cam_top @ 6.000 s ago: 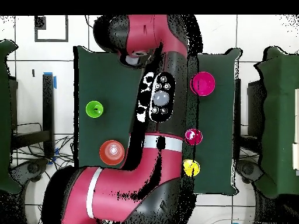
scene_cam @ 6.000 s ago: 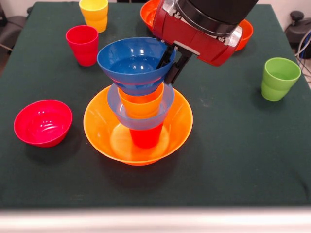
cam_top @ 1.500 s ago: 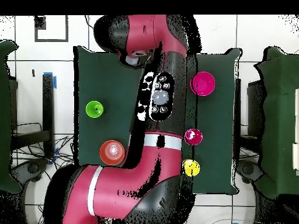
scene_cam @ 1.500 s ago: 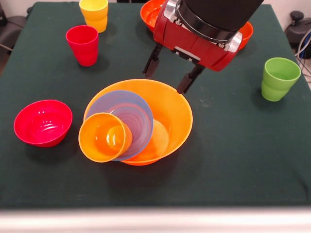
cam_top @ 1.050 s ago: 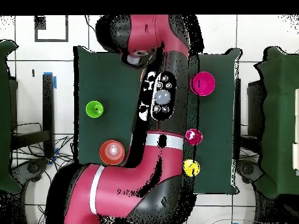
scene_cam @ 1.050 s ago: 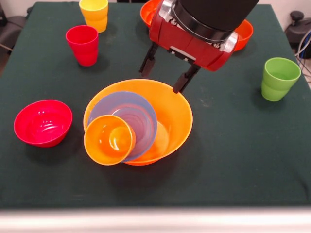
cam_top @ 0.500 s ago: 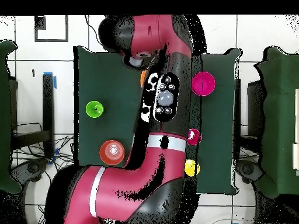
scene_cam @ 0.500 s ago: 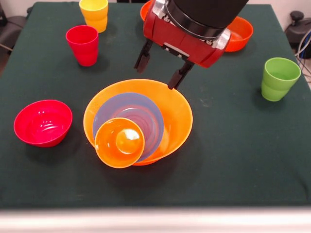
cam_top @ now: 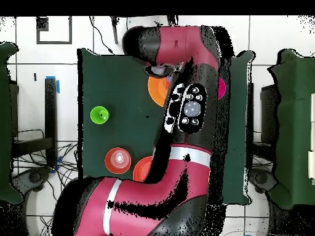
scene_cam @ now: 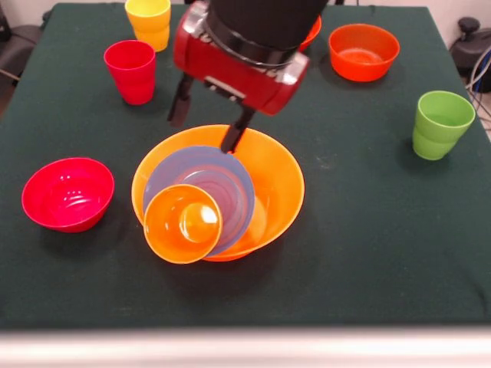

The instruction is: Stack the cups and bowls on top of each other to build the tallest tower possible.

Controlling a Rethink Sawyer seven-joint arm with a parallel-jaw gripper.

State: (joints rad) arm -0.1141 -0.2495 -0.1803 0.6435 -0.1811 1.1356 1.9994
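My gripper [scene_cam: 205, 119] is open and empty. It hangs over the far left rim of the large orange bowl [scene_cam: 285, 178]. No tower stands. A light blue bowl [scene_cam: 224, 182] lies tipped inside the orange bowl, and an orange cup [scene_cam: 182, 223] lies on its side in it, mouth toward the camera. Standing apart on the green cloth are a crimson cup [scene_cam: 130, 70], a yellow cup [scene_cam: 149, 21], a green cup [scene_cam: 440, 123], a magenta bowl [scene_cam: 67, 193] and an orange-red bowl [scene_cam: 364, 50]. In the overhead view the arm hides most of the orange bowl [cam_top: 156, 90].
Another red-orange bowl [scene_cam: 311, 31] peeks out behind the arm at the table's far side. The overhead view shows the green cup [cam_top: 99, 114], the orange-red bowl [cam_top: 117, 160] and part of the red-orange bowl [cam_top: 143, 168] beside the arm.
Six seconds ago the stack stood upright with a dark blue bowl on top; it now lies collapsed. Over the last second the open gripper has swung left, and the cup rolled slightly.
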